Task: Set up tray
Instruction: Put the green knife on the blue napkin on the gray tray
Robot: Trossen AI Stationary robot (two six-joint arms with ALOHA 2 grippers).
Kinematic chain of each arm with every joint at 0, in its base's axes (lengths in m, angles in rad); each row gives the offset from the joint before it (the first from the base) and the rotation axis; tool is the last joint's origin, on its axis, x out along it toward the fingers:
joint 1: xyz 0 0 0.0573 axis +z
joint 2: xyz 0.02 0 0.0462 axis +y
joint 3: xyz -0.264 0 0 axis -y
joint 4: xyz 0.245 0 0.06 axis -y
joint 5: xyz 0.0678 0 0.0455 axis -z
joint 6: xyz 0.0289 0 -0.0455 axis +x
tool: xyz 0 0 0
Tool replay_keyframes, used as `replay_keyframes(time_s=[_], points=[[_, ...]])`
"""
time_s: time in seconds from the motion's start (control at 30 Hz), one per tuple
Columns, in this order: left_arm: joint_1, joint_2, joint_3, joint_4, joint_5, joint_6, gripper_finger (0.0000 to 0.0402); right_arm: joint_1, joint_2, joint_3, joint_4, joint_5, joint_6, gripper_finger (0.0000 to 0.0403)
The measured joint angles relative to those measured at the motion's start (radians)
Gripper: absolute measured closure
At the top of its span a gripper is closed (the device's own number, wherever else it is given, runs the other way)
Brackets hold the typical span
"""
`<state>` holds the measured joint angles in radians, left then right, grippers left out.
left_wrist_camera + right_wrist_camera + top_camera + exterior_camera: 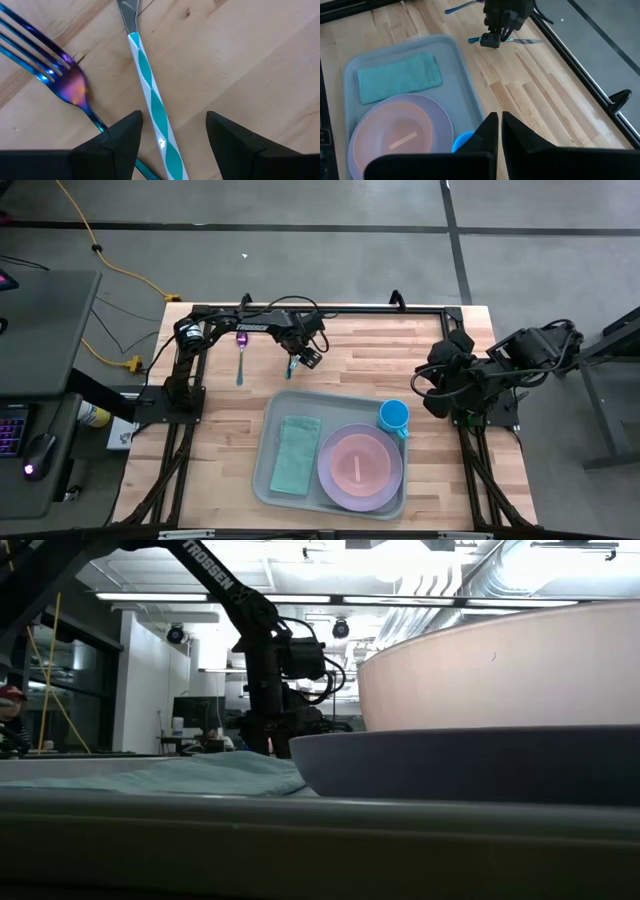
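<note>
Tray: pale grey-green tray (262, 470) sits at table's near-centre, part-laid; holds teal napkin (296, 452), a lilac plate (385, 492) w/ a pink bowl (357, 462) stacked on it, and a blue cup (394, 416) at its right edge by the rim.
Left gripper: left gripper (172, 132) hangs low over the far side of the table, well apart from tray, fingers spread wide and empty, one each side of a teal-and-white striped knife (152, 95); looks lined up to close on the handle.
Fork: iridescent fork (67, 82) lies just beside the knife on bare wood, apart from it at the tines; probably next in line for the tray.
Spoon: purple-bowled spoon (240, 352) lies further left on the table, untouched.
Right gripper: right gripper (496, 125) parked at table's right edge near the cup, fingers closed on nothing; prob. kept clear so left arm can work.
Stage: crockery and napkin in place, cutlery not yet on tray; judged past halfway.
Risk: thin handle flat on wood may slip the pinch.
</note>
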<state>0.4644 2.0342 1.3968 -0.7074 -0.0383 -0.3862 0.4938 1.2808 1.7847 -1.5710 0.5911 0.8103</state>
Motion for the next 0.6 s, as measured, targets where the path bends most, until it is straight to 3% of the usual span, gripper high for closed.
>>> replay_keyframes(time_s=[0.6], points=[[0.000,0.001,-0.002,0.001,0.002,0.045,0.0149,0.053,-0.009,0.000,0.000,0.004,-0.002,0.0403]])
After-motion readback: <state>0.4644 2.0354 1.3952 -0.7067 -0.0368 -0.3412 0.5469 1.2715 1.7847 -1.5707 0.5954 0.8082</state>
